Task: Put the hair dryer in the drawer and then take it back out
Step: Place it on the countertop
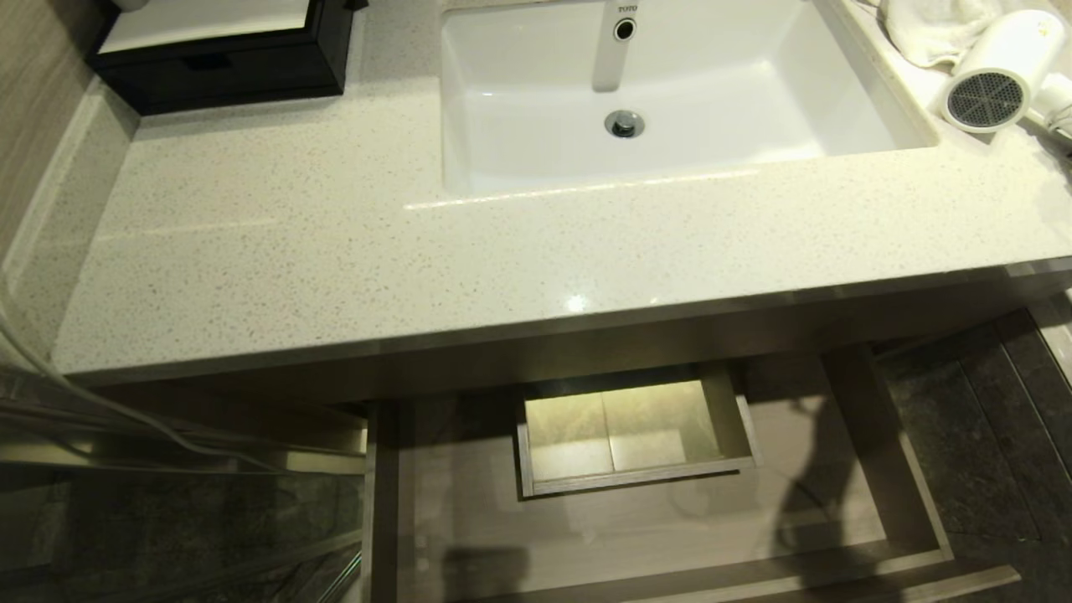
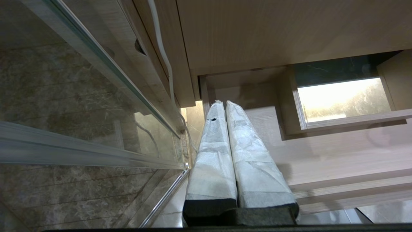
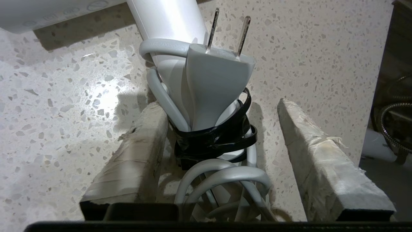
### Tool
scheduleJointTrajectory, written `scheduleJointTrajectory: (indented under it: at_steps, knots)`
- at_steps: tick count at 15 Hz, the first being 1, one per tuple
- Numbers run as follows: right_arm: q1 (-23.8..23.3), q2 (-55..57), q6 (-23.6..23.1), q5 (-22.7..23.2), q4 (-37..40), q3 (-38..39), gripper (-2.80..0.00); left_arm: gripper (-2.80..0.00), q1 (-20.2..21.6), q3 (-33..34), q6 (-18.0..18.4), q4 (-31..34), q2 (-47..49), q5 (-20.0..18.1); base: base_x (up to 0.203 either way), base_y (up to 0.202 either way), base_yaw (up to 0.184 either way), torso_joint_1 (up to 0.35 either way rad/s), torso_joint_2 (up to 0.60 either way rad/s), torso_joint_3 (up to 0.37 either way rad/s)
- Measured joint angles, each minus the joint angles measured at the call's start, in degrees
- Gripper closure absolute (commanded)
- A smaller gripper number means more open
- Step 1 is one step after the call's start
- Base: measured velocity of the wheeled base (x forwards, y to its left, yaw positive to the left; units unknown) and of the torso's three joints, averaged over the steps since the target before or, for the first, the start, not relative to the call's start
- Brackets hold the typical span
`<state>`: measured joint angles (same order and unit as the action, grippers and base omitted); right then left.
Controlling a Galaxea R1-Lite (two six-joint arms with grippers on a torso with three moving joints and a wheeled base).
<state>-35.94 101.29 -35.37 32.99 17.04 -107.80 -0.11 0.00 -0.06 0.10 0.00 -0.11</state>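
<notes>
from the head view, the hair dryer lies on the speckled counter at the far right, just beside the sink, its mesh grille turned toward the camera. its handle runs off the right edge of the picture and is cut off. a white towel sits just behind it, partly out of frame at the top. below the counter edge the drawer stands pulled out, with its boxed cut-out showing a lit floor beneath; the drawer's front is cut by the bottom edge. a black box sits at the back left corner of the counter, its top cropped. neither arm shows in this view.

in the left wrist view, the left gripper hangs low beside a glass panel, its two taped fingers pressed together with nothing between them. the drawer and its cut-out lie beyond the tips.

in the right wrist view, the right gripper is over the counter with its taped fingers spread wide to either side of the hair dryer's handle. the plug and the coiled cord, bound to the handle with black tape, fill the gap. the left finger looks close against the cord, though contact is hard to make out; the right finger stands clear. the barrel is mostly cut off at the top.
</notes>
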Motion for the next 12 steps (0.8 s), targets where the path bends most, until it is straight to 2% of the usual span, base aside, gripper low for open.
scheduleJointTrajectory:
  at_steps: [4,7,8,9,12]
  knots:
    - [-0.14,-1.03,-0.07,0.02,-0.20,-0.13,-2.80,0.00,0.00,0.00,-0.01,0.00,0.00,0.04,0.000,0.000,0.000,0.000,0.00,0.000]
    - [-0.98,-4.18,-0.02,-0.05,0.60,2.85,-2.80,0.00,0.00,0.00,-0.01,-0.01,0.00,0.01,0.000,0.000,0.000,0.000,0.00,0.000]
    - [-1.11,-5.82,0.00,-0.05,0.54,4.94,-1.88,0.00,0.00,0.00,-0.01,0.00,0.00,0.04,0.000,0.000,0.000,0.000,0.00,0.000]
    - [-1.22,-7.64,-0.01,0.02,0.60,6.94,0.00,0.00,0.00,0.00,-0.01,0.00,0.00,0.03,0.000,0.000,0.000,0.000,0.00,0.000]
    - [-1.32,-14.52,-0.28,-0.51,1.00,12.81,0.00,0.00,0.00,0.00,-0.01,0.00,0.00,0.04,0.000,0.000,0.000,0.000,0.00,0.000]
